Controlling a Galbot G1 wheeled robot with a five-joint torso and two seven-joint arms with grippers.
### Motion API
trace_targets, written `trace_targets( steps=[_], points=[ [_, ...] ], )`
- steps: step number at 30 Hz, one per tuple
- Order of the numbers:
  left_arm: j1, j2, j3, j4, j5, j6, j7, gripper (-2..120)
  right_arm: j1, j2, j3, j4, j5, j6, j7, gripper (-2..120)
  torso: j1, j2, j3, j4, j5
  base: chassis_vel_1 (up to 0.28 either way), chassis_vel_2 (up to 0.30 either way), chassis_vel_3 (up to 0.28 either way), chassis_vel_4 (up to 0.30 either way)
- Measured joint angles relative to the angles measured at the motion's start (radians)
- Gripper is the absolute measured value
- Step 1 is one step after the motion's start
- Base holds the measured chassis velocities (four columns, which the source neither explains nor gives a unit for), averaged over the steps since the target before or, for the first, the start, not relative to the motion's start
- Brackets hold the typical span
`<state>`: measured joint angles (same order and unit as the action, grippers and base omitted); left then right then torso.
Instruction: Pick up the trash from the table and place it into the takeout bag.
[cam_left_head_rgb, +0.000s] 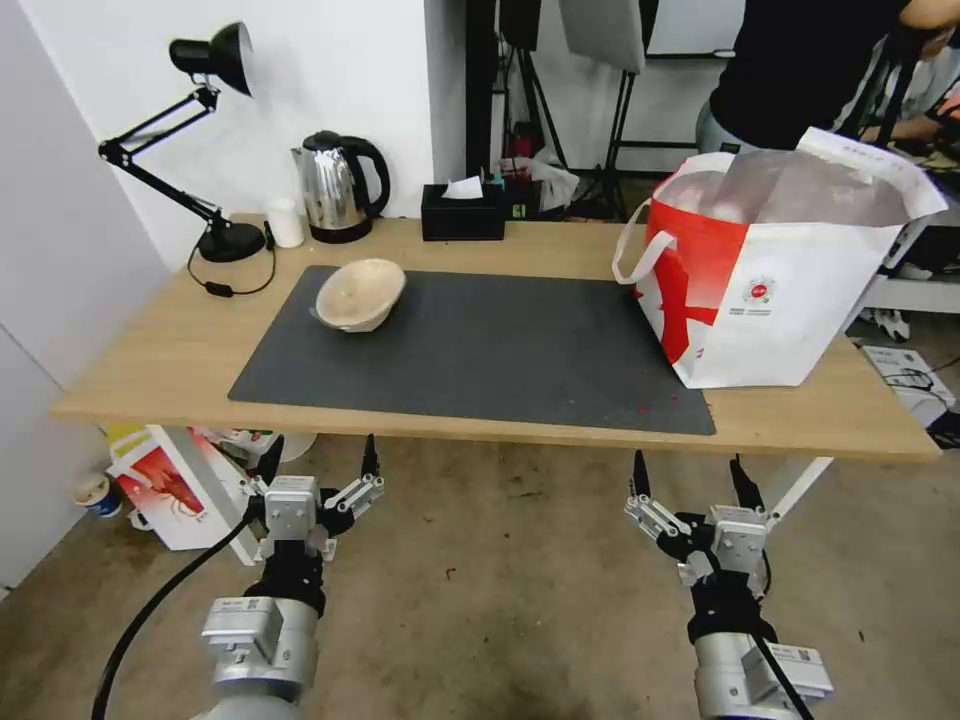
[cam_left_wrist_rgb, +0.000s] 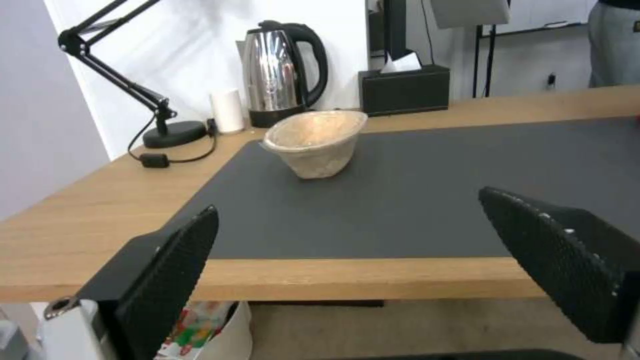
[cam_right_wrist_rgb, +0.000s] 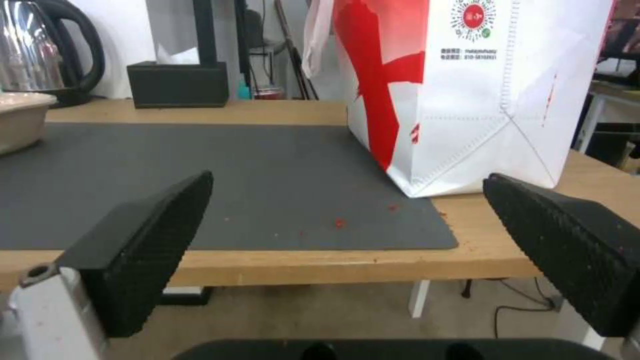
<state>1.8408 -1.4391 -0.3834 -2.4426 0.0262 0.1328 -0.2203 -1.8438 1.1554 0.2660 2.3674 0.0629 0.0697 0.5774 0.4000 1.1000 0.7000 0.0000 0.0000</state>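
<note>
A shallow beige bowl lies tilted on the dark grey mat at the table's left part; its rim also shows at the edge of the right wrist view. The takeout bag, white and red with foil lining, stands open at the table's right end. My left gripper is held open in front of the table's front edge, short of the bowl. In front of the front edge near the bag, my right gripper is open as well. Both hold nothing.
At the back stand a black desk lamp, a small white cup, a steel kettle and a black tissue box. Red crumbs dot the mat near the bag. A smaller red-printed bag sits on the floor at left.
</note>
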Motion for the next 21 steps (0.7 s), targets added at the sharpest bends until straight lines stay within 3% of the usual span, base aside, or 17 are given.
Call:
trace_targets(
  steps=[21],
  points=[
    [0.001,0.004,-0.003,-0.005,-0.001,0.000,0.000,98,-0.007,-0.002,0.003,-0.001,-0.004,-0.010,0.002,100,0.000,0.000,0.000,0.0000,0.0000,0.000,0.000,0.000,0.000]
  ],
)
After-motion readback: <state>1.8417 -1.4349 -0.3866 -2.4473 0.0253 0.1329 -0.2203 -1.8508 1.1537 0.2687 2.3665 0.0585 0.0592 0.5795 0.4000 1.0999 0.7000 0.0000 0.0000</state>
